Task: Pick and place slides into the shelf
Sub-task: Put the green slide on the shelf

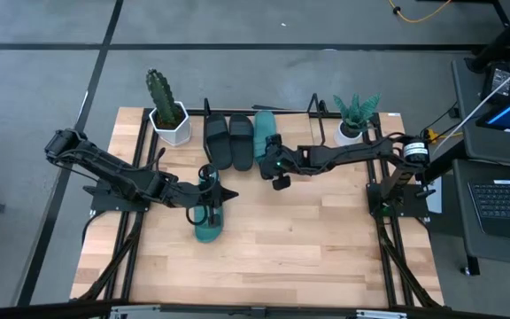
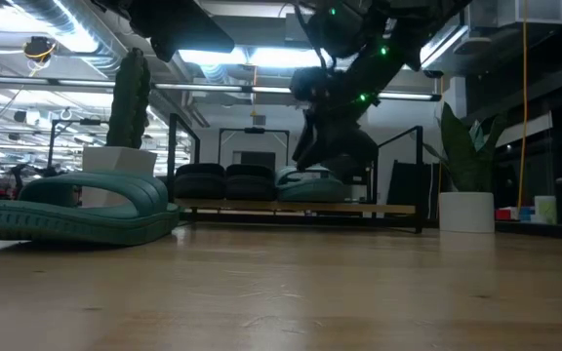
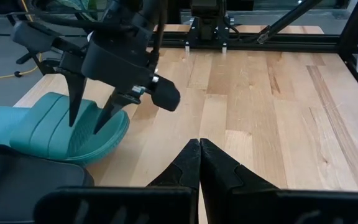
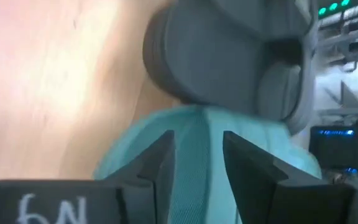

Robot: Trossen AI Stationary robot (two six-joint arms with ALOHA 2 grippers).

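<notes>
The right claw [image 4: 194, 165] hangs part open over a teal slide [image 1: 265, 142] lying on the shelf [image 1: 282, 113] beside two black slides [image 1: 228, 139]. The left claw [image 3: 199, 163], fingers closed and empty, hovers above the other teal slide [image 1: 209, 223] lying mid-table.

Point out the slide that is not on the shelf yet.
The teal slide lying on the bare table under the left gripper. The two black slides and the other teal slide sit on the shelf.
</notes>
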